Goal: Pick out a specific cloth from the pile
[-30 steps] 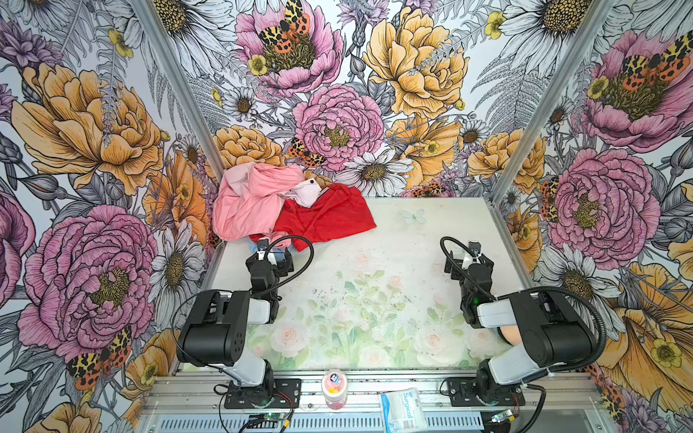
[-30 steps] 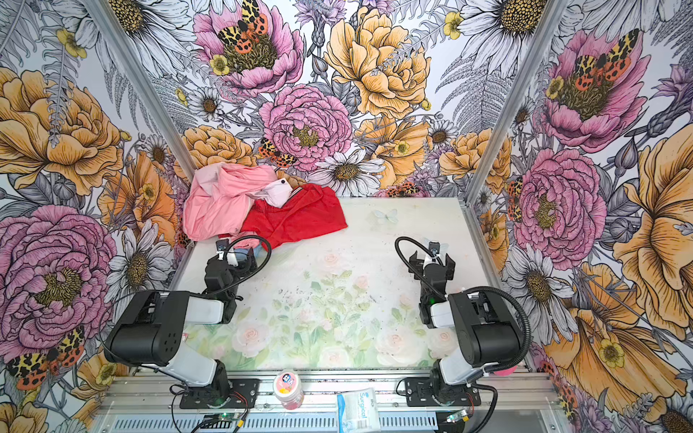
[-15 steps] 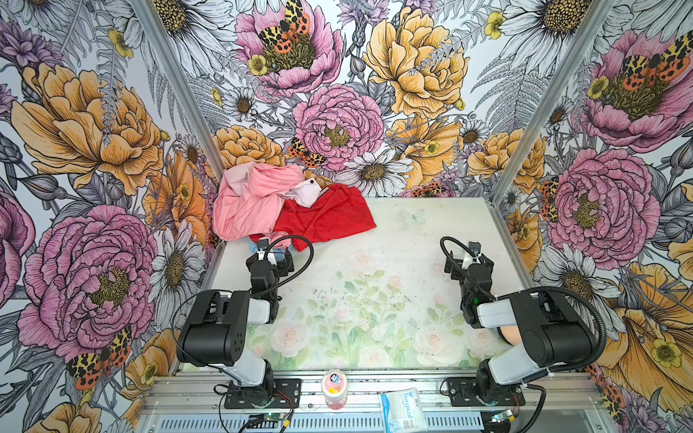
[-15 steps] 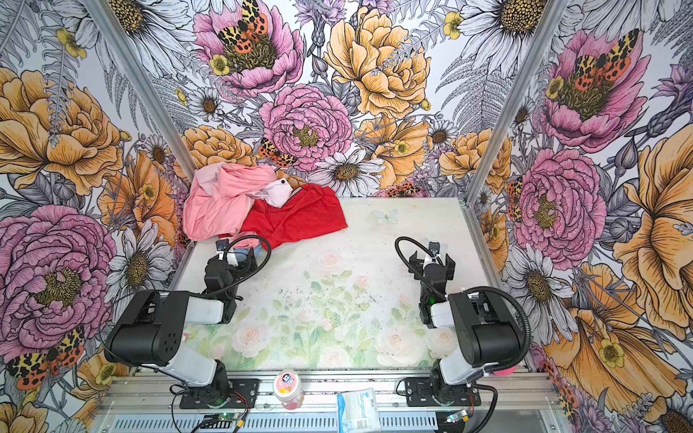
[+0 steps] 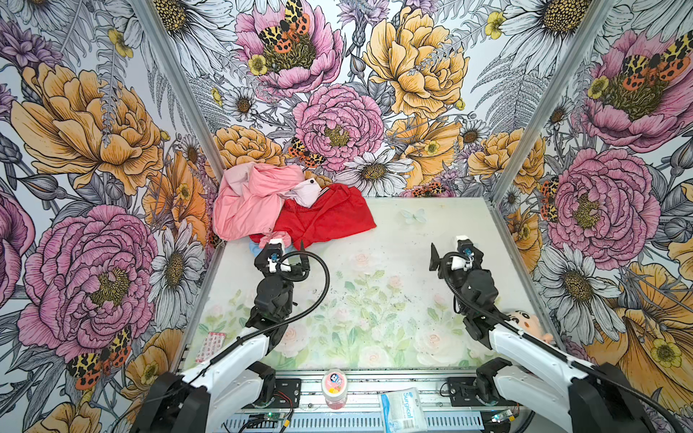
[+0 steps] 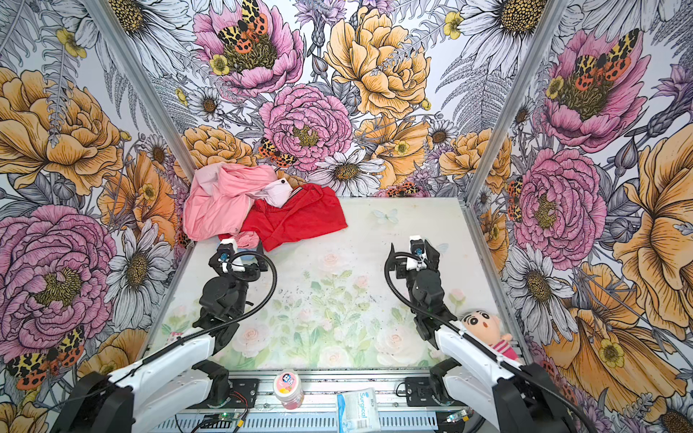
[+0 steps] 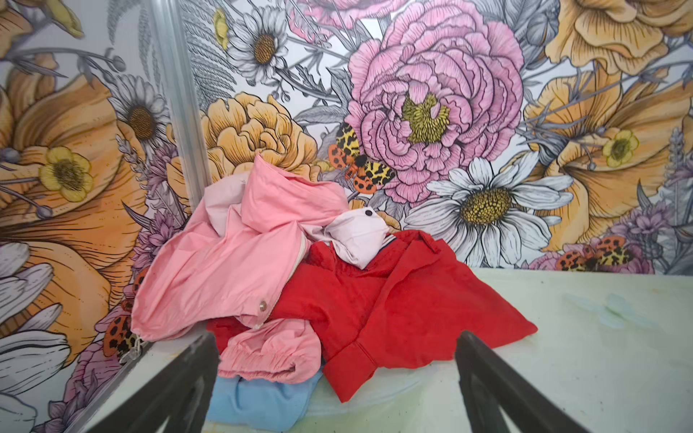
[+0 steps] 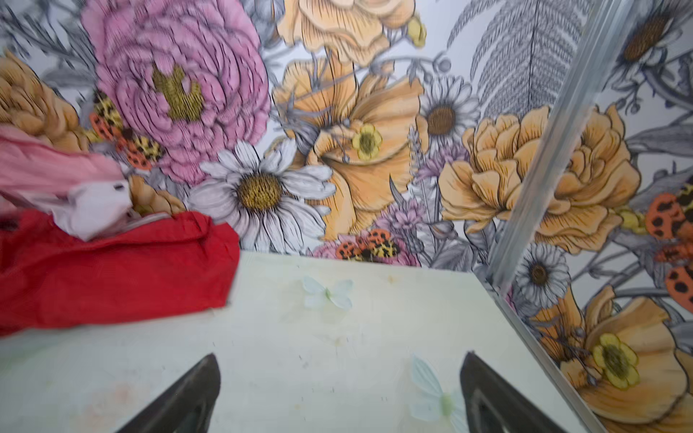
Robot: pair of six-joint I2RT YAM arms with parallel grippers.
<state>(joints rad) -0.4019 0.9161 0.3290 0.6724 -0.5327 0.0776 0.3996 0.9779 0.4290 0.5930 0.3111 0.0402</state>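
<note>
The cloth (image 7: 262,401) protrudes from under the pile (image 7: 232,262), just ahead of the left gripper (image 7: 337,337), jaws apart; right gripper (image 8: 339,360), also apart, stands farther from the pile.

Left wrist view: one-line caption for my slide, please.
Open left gripper faces the light blue cloth, tucked under the pink jacket cuff beside the red shirt.

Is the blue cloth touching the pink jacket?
Touching. The left wrist view shows a cuff of the pink jacket lying on the blue cloth.
</note>
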